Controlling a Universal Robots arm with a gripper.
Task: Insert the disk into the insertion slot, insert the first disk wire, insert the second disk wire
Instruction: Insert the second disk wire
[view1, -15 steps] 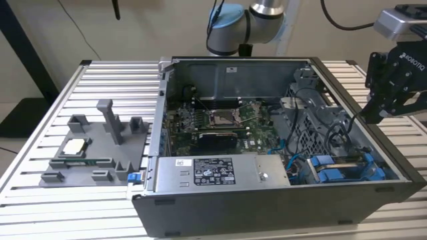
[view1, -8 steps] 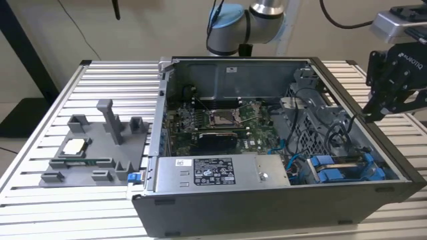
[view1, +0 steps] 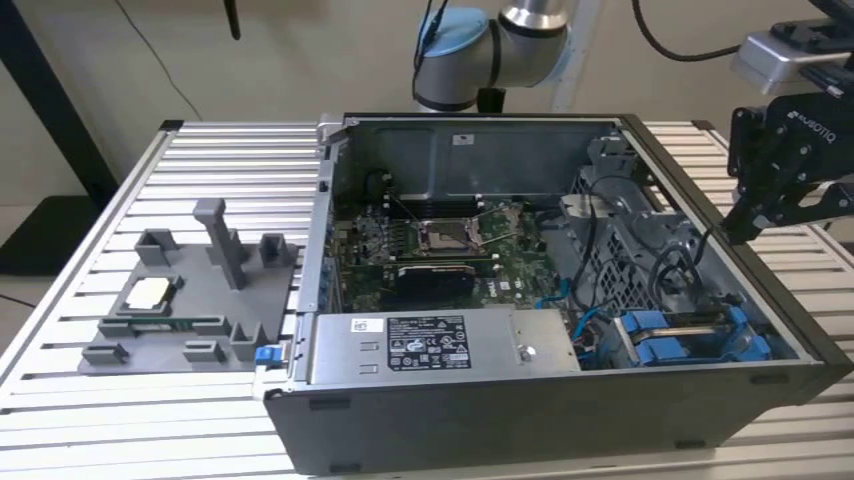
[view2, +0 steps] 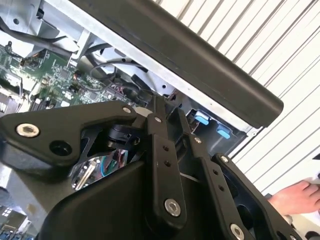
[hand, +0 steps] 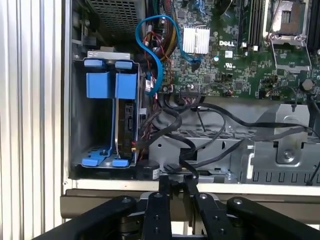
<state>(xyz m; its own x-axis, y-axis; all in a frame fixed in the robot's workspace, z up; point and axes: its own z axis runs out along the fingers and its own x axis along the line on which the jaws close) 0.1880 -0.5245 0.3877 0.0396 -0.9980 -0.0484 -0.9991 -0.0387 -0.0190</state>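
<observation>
Hand over the computer case's side wall, at the exterior view's right. Its fingers are drawn nearly together, pinching the end of a black wire. The disk stands on edge in the insertion slot, beside a second blue carrier, at the case's near right corner.

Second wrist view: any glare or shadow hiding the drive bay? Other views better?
Second wrist view: the gripper, dark, blocks much of the frame; the ribbed table behind is glaringly bright. First wrist view: the insertion slot is evenly lit. Exterior view: the computer case interior is dimmer than the table.
</observation>
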